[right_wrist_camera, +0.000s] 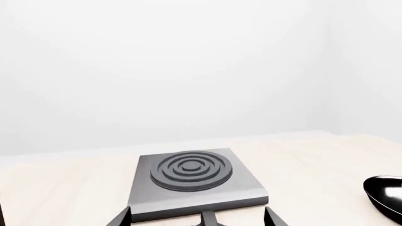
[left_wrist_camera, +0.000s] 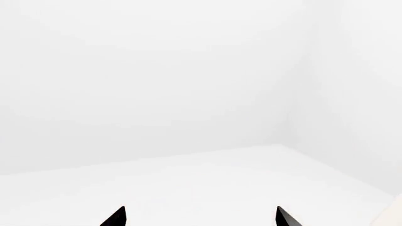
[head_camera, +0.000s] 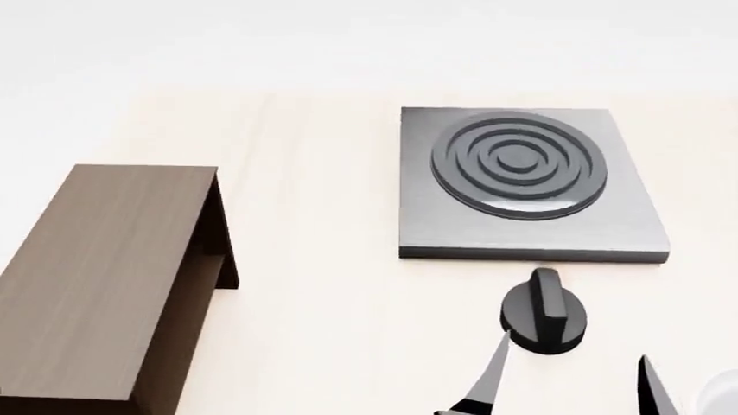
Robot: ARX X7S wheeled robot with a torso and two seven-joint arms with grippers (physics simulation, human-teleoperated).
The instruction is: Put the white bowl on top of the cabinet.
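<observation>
The cabinet (head_camera: pixel 104 285), a long grey-brown wooden box with darker sides, stands at the left of the head view with its flat top bare. Only a white curved sliver (head_camera: pixel 724 393) shows at that view's lower right corner; I cannot tell whether it is the white bowl. My right gripper (head_camera: pixel 576 373) is open and empty, its fingertips just in front of the stove's black knob (head_camera: pixel 544 311). It is also open in the right wrist view (right_wrist_camera: pixel 196 219). My left gripper (left_wrist_camera: pixel 201 219) is open and empty, facing white walls, and is out of the head view.
A grey square stove plate (head_camera: pixel 524 181) with ring burners lies at the back right and also shows in the right wrist view (right_wrist_camera: pixel 191 181). A black frying pan (right_wrist_camera: pixel 384 193) sits to its right. A corner of the cream tabletop (left_wrist_camera: pixel 394 211) shows in the left wrist view.
</observation>
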